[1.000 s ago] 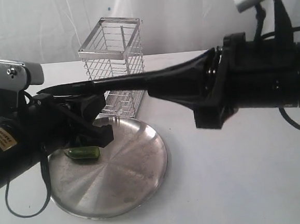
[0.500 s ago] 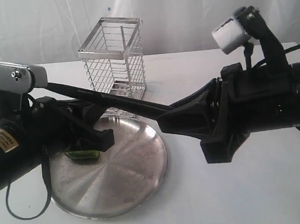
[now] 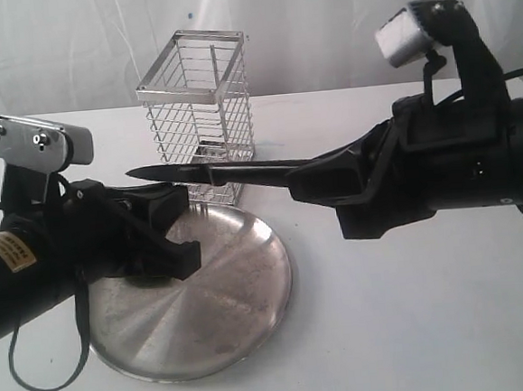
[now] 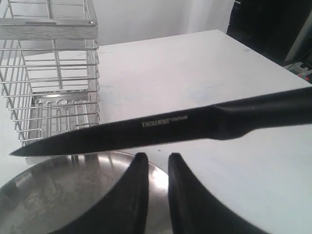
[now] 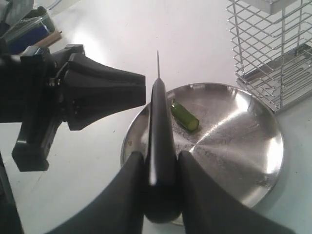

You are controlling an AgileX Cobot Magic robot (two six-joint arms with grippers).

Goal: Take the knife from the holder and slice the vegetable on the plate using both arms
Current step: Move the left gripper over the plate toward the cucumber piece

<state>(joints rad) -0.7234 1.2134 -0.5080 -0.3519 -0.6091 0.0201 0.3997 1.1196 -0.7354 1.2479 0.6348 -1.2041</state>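
Black from tip to handle, the knife [image 3: 207, 172] was clamped by its handle in the right gripper [image 5: 161, 170] and held level above the plate [image 3: 242, 288], probably for alignment over the vegetable [image 5: 184, 115]. That green, pale-ended piece lay on the plate. The left gripper [image 4: 154, 168] hovered beside it, fingers narrowly parted and empty.

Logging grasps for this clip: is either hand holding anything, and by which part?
The right hand grips the slim black knife by its handle; the left hand holds nothing.
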